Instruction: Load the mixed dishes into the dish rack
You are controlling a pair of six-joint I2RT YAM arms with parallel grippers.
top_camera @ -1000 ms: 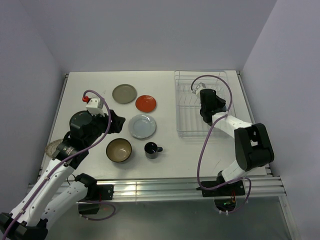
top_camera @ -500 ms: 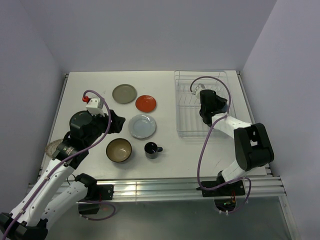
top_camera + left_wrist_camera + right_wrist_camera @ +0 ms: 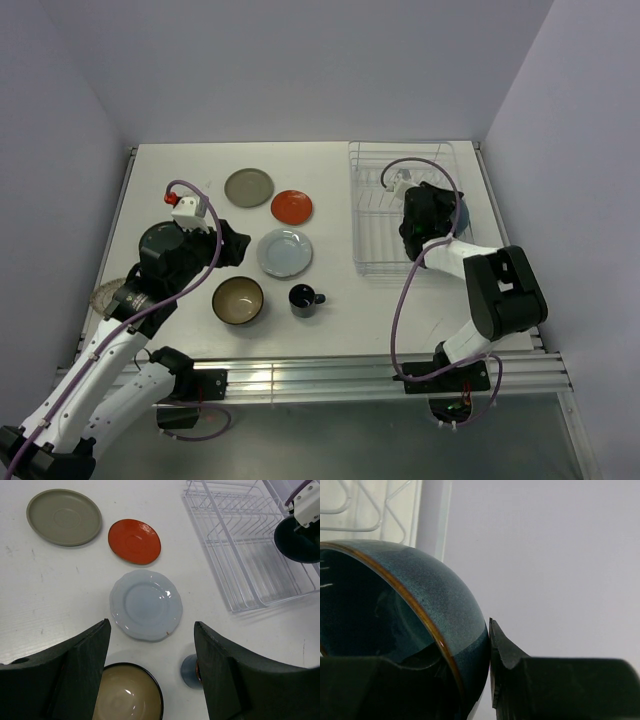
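My right gripper [image 3: 466, 676] is shut on the rim of the teal-blue bowl [image 3: 420, 595], one finger inside it and one outside. It holds the bowl [image 3: 459, 213] tilted over the right side of the white wire dish rack [image 3: 382, 215]. On the table lie the grey-olive plate [image 3: 248, 186], orange-red plate [image 3: 291, 206], pale blue plate [image 3: 284, 252], olive-brown bowl [image 3: 238, 300] and black mug [image 3: 303, 298]. My left gripper [image 3: 151, 630] hangs open above the pale blue plate [image 3: 145, 604], olive-brown bowl [image 3: 127, 695] and mug [image 3: 189, 670], touching none of them.
A round woven mat [image 3: 106, 295] lies at the table's left edge, partly under my left arm. Walls stand close behind and to both sides. The rack [image 3: 240, 545] fills the back right corner, and the right arm's cable [image 3: 425, 165] loops above it.
The right gripper has shifted a little to the right over the rack, bringing the teal-blue bowl into view at its side. The left arm has not moved.
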